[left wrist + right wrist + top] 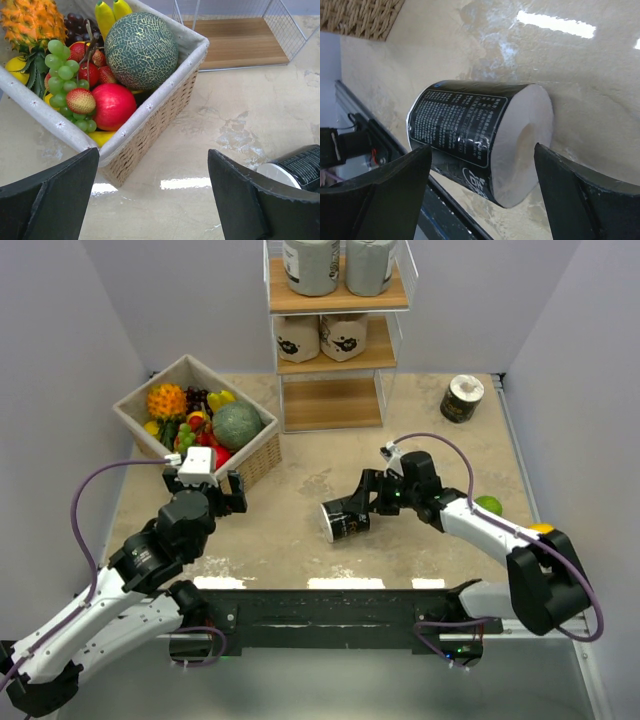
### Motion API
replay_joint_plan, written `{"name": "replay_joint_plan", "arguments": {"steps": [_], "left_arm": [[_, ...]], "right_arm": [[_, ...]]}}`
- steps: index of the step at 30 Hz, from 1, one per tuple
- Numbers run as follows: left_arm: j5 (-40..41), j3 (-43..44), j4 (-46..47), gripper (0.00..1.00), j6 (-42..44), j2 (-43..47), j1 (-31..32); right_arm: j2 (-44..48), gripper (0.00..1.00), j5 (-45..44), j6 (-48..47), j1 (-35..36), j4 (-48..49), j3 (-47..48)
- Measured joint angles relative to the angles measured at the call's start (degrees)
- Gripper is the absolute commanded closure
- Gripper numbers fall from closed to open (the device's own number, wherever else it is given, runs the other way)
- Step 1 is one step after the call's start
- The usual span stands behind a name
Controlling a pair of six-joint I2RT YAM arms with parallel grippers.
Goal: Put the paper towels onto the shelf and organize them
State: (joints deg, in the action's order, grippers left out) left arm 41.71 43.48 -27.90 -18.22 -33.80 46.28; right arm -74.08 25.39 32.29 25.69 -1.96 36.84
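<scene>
Closest in, the left hand (152, 157) hangs with its fingers spread wide and nothing between them, just short of a corner of the wicker fruit basket (150, 135). Everything rests on the beige table (300, 550). At its far edge stands the shelf (330, 360), with two grey rolls (310, 265) on the top board and two tan printed rolls (343, 335) on the middle one. The basket sits left of the shelf and holds a netted melon (141, 50) among other fruit. The right hand (482, 150) is spread as well, its fingertips at a dark-wrapped roll (465, 130) lying on its side at mid-table; no squeeze shows. A second dark roll (462, 397) stands upright near the far right corner. A small green fruit (488, 505) lies just beside the right forearm.
</scene>
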Motion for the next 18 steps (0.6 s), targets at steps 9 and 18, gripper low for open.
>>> {"name": "replay_joint_plan", "arguments": {"steps": [9, 18], "left_arm": [[0.1, 0.0, 0.0, 0.06, 0.0, -2.2, 0.0], [0.7, 0.0, -0.1, 0.06, 0.0, -3.4, 0.0]], "right_arm": [[-3.5, 0.37, 10.4, -0.8, -0.2, 11.2, -4.1], [-3.1, 0.61, 13.0, -3.1, -0.1, 13.6, -4.4]]}}
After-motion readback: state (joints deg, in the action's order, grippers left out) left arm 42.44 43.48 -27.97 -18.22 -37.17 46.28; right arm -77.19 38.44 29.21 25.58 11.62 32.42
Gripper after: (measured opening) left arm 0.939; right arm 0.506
